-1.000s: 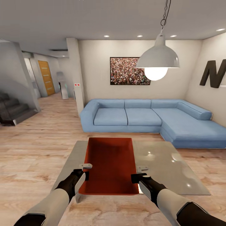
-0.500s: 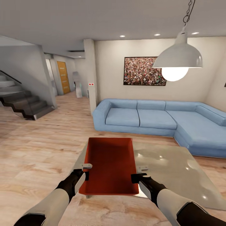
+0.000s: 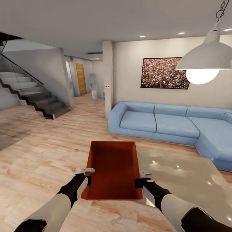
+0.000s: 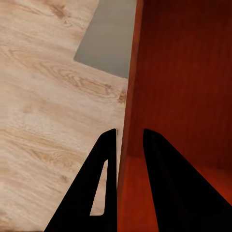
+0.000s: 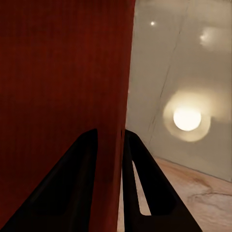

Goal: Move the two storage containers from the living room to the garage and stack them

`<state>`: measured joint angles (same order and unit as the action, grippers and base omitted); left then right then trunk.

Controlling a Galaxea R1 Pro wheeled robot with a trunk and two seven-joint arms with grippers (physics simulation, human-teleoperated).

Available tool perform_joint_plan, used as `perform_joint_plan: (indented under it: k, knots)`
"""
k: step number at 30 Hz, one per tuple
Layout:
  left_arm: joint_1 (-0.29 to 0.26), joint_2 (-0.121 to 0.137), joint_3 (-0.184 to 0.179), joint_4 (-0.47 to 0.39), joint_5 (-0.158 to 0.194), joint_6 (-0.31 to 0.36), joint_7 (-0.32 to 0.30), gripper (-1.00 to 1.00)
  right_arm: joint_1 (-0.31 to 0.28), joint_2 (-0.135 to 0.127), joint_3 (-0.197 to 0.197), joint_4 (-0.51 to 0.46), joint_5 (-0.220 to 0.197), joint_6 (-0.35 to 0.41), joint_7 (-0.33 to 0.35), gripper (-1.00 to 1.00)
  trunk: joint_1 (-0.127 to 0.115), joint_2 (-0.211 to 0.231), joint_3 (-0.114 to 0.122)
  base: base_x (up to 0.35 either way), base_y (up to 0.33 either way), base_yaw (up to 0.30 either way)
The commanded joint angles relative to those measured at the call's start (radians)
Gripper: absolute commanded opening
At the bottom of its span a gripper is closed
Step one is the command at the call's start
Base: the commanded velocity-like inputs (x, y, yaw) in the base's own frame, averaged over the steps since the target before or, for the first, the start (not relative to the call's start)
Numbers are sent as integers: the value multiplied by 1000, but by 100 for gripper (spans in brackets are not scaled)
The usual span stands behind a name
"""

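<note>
Leftward the camera has swung, sofa and lamp sliding right; the shallow orange-red lidless storage container hangs over the glossy grey table's left edge, both jaws pinching its side walls, open wood-plank floor at left

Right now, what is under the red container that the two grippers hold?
Under the storage container show wood-plank floor on its left and the glossy grey table on its right. The left gripper and right gripper pinch its side walls. What lies directly beneath its base is covered.
</note>
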<state>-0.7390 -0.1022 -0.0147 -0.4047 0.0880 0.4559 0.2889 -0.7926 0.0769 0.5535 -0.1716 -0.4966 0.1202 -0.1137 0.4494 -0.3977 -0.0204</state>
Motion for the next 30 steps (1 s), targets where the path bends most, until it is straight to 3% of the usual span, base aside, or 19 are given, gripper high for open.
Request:
perform_joint_plan:
  k: [1,30]
  knots:
    - [-1,1,4,-3,-12,7,11,-100,0,-5,5,0,1,6,-59,-100,1,-2,-2,0,0,278]
    - [-2,1,4,-3,-12,7,11,-100,0,-5,5,0,1,6,-60,-100,1,-2,-2,0,0,278]
